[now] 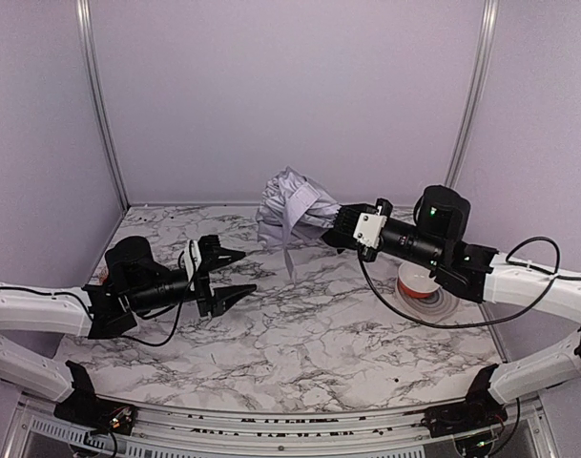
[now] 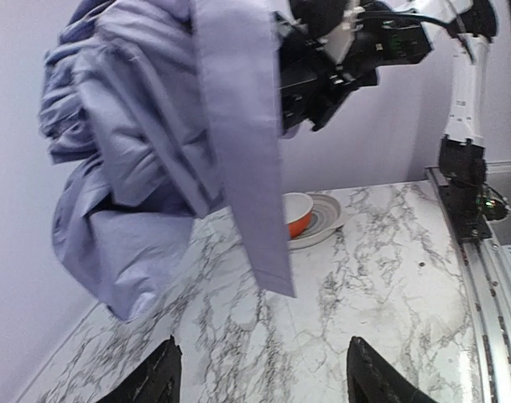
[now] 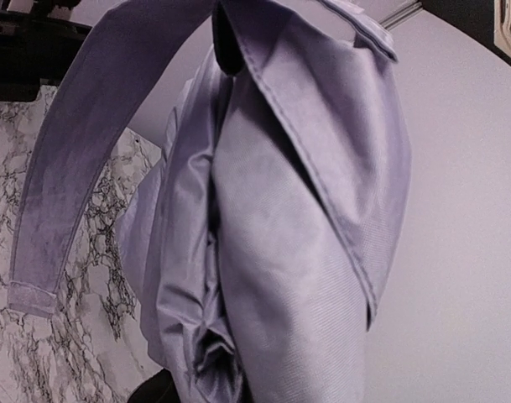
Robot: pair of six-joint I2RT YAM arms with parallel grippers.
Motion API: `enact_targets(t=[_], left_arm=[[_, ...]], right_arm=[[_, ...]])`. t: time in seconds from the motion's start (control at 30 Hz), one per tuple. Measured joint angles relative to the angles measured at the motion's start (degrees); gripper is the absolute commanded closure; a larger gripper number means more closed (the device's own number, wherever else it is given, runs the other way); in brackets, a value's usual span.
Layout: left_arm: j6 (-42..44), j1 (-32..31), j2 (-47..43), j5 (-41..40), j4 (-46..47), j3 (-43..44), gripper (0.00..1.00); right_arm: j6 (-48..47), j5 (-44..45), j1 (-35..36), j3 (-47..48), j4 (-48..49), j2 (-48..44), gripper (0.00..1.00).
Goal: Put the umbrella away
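Lavender umbrella (image 3: 280, 252), folds bunched (strap (image 2: 247, 168) dangling loose), held above marble table (image 1: 300, 334)

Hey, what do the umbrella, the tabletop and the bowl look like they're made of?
The umbrella: woven fabric, matte lavender; fine weave, soft folds, stitched hems.
The tabletop: marble-look, white with grey veins, faint sheen; stone or printed laminate, can't tell.
The bowl: glossy, orange outside, white inside; likely glazed ceramic or plastic.
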Motion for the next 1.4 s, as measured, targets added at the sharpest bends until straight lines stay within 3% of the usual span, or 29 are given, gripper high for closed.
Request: enact_targets(t=[0.07,0.13,0.3,0.43,0.7,0.87,1.07,1.4], left_arm=[[-2.32,0.57,1.57,-5.55,-0.59,2.36,0.24],[-4.09,0.87,4.72,-9.60,-0.83,6.08,0.28],[-7.10,1.07,11.19,-14.12,-1.03,11.04,0.71],[-8.37,1.07,14.71,-13.33,-1.36,12.96,1.00],[-11.52,1.07,16.09,-10.25,-0.28,13.51,1.00],[-15.82,-0.57,24.00,-6.95,4.35,18.38,1.00],[-21.40,-2.71,33.70,-8.26,14.21,23.85,1.00],[-29.38,-3.28,43.76,-8.11,31.89,27.58,1.00]], right_arm=[[1.27,-0.59,0.00,0.07,-0.07,-0.02,1.00],[2.36,-1.11,0.00,0.07,-0.46,-0.02,1.00],[4.63,-2.45,0.00,0.07,-0.55,-0.02,1.00],[5.97,-2.71,0.00,0.07,-0.52,-0.02,1.00],[9.42,-2.75,0.02,-0.26,1.31,0.33,1.00],[12.26,-0.20,1.16,-0.55,5.51,2.97,1.00],[16.00,5.42,1.57,-1.18,8.28,6.69,1.00],[20.09,6.75,1.62,-1.77,9.97,6.71,1.00]])
